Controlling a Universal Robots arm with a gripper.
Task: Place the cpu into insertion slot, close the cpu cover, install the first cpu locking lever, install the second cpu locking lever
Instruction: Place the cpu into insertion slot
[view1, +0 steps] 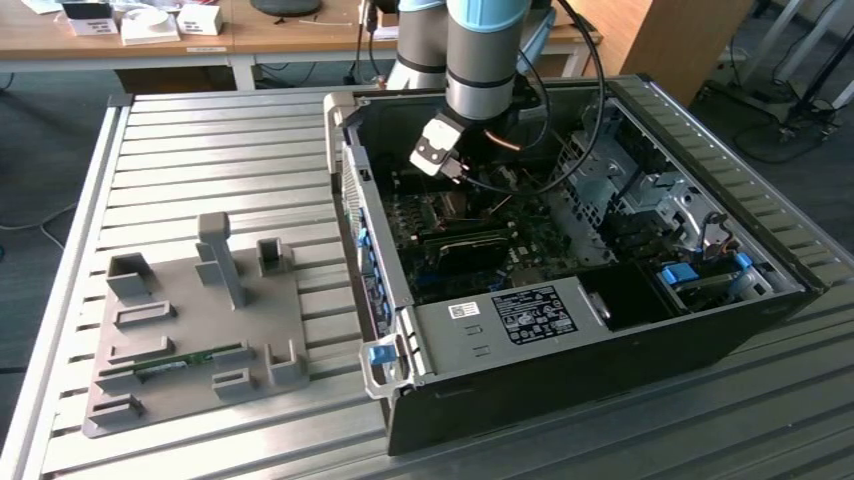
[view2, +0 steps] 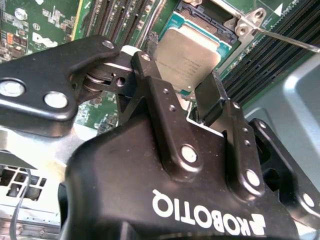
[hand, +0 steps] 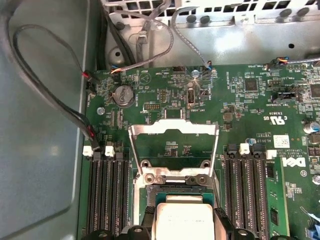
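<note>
My gripper (view2: 177, 82) is shut on the cpu (view2: 192, 55), a silvery-grey square chip, with one black finger on each of two opposite edges. In the first wrist view the cpu (hand: 182, 220) hangs between the fingertips (hand: 148, 218), just off the insertion slot (hand: 170, 189). The slot's dark centre and metal rim (view2: 210, 17) show beyond the chip. The cpu cover (hand: 172, 128) stands swung open, hinged at the slot's edge. A thin metal locking lever (view2: 290, 42) juts out beside the socket. In the exterior view the gripper (view1: 454, 180) reaches down into the open computer case (view1: 601, 330).
Long black memory slots (hand: 107, 195) flank the socket on both sides (hand: 247, 185). Loose cables (hand: 60, 100) run along the case wall. A grey fixture plate (view1: 200, 320) with upright holders lies on the slatted table at the exterior view's left.
</note>
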